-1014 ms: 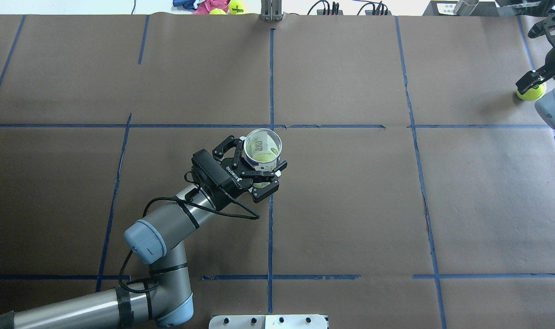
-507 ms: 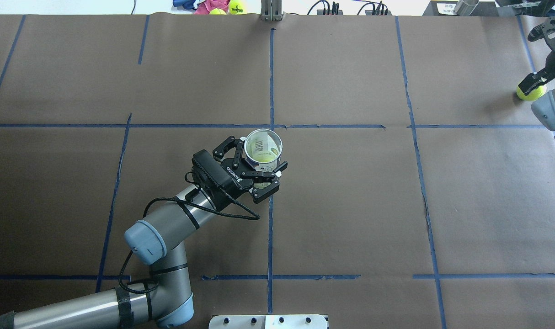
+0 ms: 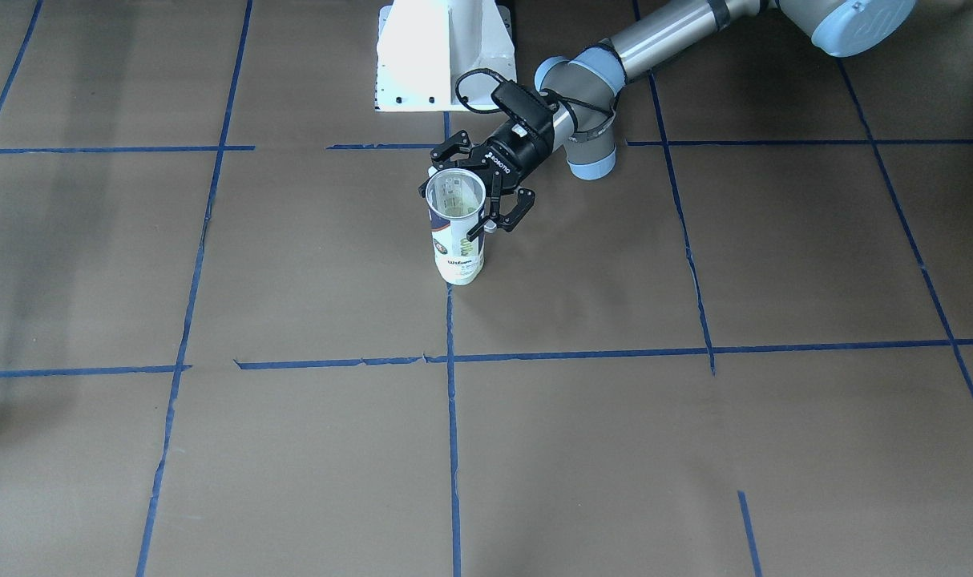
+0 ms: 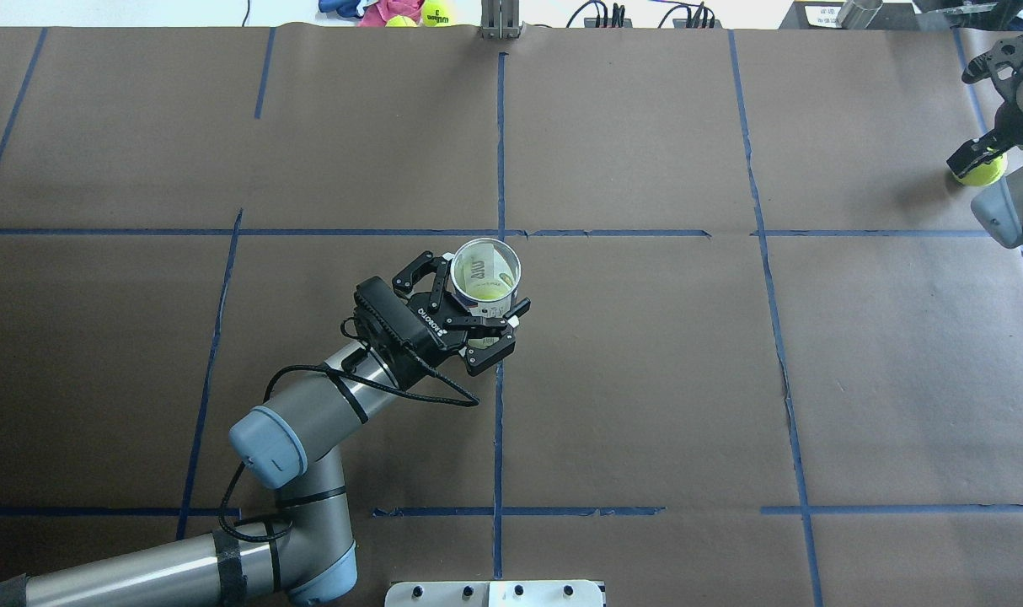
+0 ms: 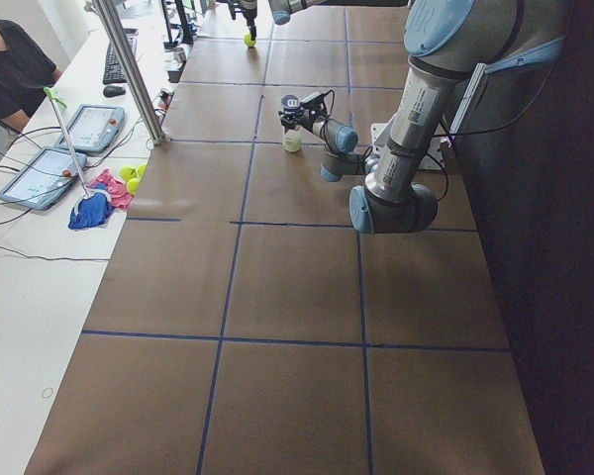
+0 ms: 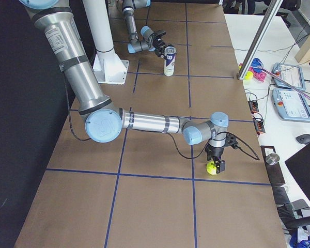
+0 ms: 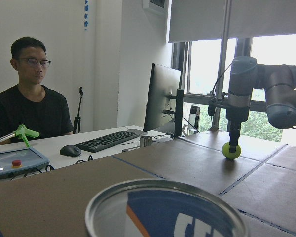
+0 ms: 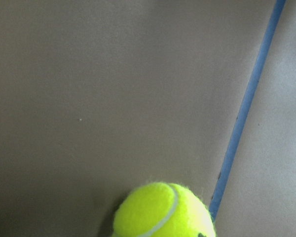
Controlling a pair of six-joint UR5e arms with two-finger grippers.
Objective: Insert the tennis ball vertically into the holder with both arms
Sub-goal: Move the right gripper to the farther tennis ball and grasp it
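The holder point(image 4: 484, 274) stands upright near the table's middle, open end up, and also shows in the front view point(image 3: 456, 232). A yellow-green shape shows at its bottom. My left gripper point(image 4: 482, 288) is open around the holder just below its rim point(image 7: 165, 197). The tennis ball point(image 4: 981, 170) lies on the table at the far right edge. My right gripper point(image 4: 973, 158) points down with its fingers on either side of the ball point(image 6: 213, 168) and is still open. The ball fills the bottom of the right wrist view point(image 8: 163, 212).
The white pedestal point(image 3: 442, 56) stands at the robot's side of the table. Spare balls and cloths point(image 4: 419, 12) and a metal post point(image 4: 500, 21) sit at the far edge. An operator point(image 7: 32, 98) sits at a desk with tablets point(image 6: 289, 90) beyond it.
My right arm's wrist and forearm have shifted slightly to the left over the ball. The ball stays in about the same spot. My left arm and the holder have not moved.
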